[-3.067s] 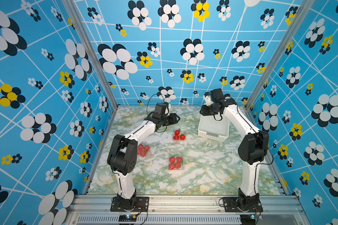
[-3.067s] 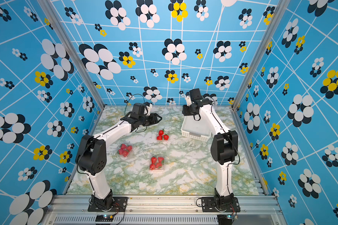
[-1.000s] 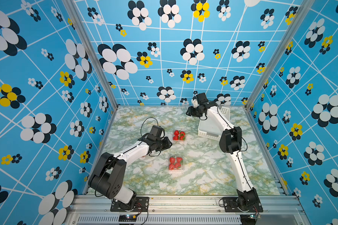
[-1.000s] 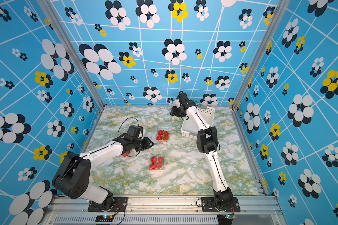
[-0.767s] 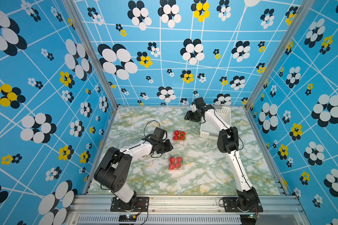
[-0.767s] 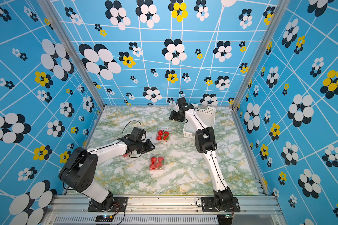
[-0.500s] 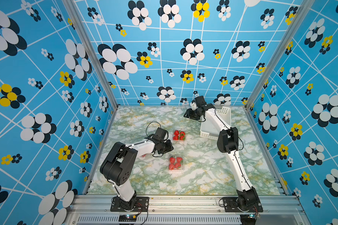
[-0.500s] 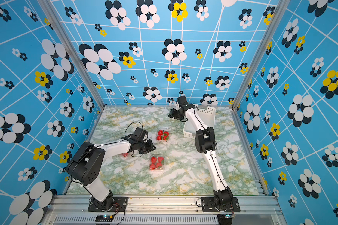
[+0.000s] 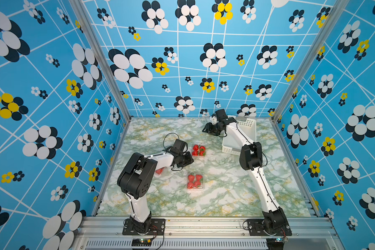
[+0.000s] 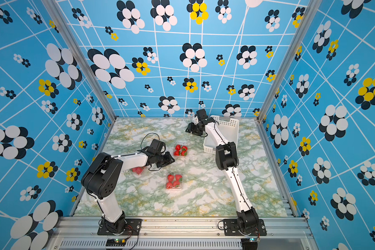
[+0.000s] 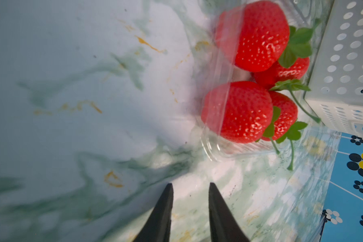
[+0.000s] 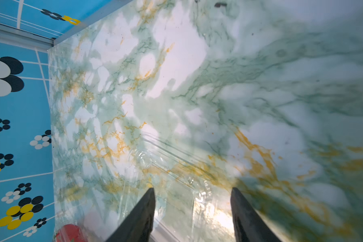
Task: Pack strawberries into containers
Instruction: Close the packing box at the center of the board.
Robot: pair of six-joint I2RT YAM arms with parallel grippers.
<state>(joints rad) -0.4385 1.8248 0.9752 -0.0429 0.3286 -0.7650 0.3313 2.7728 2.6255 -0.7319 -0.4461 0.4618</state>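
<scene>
Near the left pincer (image 11: 190, 184), strawberries (image 11: 235, 111) fill a container (image 11: 213, 147).

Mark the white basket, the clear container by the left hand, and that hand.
white basket (image 9: 248, 124): a top view, perforated far wall
clear container (image 11: 212, 146): left wrist view, bare corner
left hand (image 11: 190, 185): left wrist view, midway between fingertips

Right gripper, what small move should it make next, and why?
Probably lower a little and close. The right gripper stands open over the empty clear container, whose wall seems to lie between its jaws, and it holds nothing yet.
</scene>
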